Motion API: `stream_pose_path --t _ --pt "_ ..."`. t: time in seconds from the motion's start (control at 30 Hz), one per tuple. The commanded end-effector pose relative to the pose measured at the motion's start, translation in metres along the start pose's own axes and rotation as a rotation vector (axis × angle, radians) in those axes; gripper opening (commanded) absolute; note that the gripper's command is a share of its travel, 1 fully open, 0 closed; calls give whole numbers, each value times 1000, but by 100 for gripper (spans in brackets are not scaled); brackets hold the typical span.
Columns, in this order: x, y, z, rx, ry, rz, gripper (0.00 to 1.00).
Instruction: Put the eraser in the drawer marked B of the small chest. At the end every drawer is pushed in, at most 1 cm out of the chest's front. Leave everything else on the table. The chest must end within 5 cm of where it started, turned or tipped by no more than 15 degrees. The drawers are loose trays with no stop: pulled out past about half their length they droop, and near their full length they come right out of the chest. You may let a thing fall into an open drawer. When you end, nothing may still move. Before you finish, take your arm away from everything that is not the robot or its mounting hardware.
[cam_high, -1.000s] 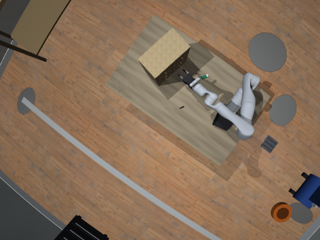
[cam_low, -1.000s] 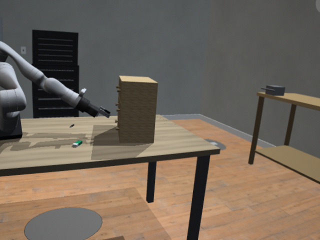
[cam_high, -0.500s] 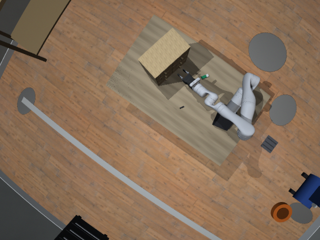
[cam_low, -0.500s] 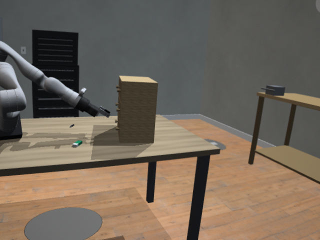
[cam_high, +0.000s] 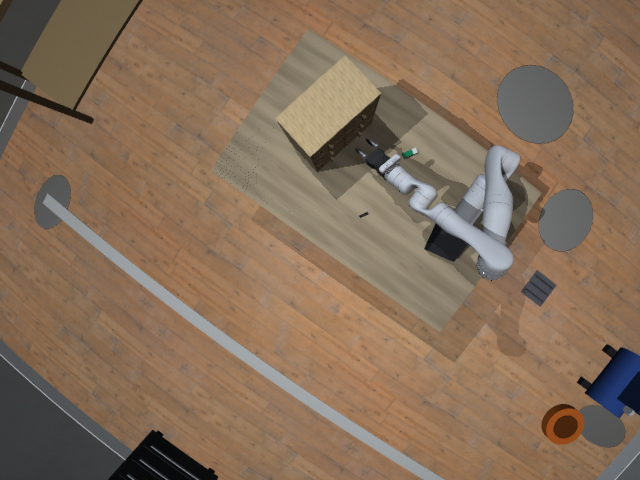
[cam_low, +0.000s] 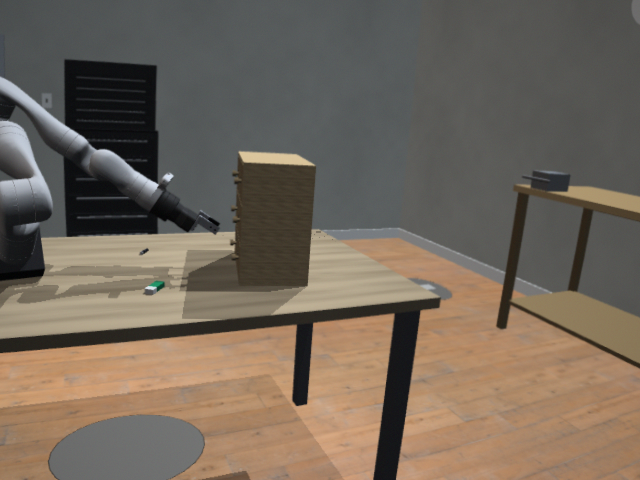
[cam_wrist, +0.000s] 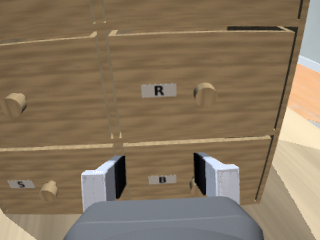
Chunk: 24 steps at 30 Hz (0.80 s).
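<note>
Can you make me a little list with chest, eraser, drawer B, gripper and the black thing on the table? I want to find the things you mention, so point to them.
chest: wooden (cam_high: 328, 105) (cam_low: 275, 222), standing upright on the table
eraser: green and white (cam_high: 409, 152) (cam_low: 155, 287), lying on the table outside the chest
drawer B: bottom row (cam_wrist: 145, 167), under drawer R (cam_wrist: 160, 115), looks pushed in
gripper: open (cam_high: 367, 148) (cam_low: 216, 227) (cam_wrist: 160, 175), in front of the chest, holding nothing
small black thing: on the table (cam_high: 364, 214) (cam_low: 144, 251), too small to name
</note>
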<state>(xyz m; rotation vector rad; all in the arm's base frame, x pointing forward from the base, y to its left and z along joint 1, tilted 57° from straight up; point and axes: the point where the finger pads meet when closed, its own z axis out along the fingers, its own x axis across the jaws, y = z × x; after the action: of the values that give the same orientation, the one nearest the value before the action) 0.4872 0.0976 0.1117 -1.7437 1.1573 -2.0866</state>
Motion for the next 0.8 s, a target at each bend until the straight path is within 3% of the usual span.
stream_pose_path --t 0.0,0.77 --pt "-2 -2 -3 -17 -4 -3 100" --pt "-1 -9 -19 -177 -1 -4 100"
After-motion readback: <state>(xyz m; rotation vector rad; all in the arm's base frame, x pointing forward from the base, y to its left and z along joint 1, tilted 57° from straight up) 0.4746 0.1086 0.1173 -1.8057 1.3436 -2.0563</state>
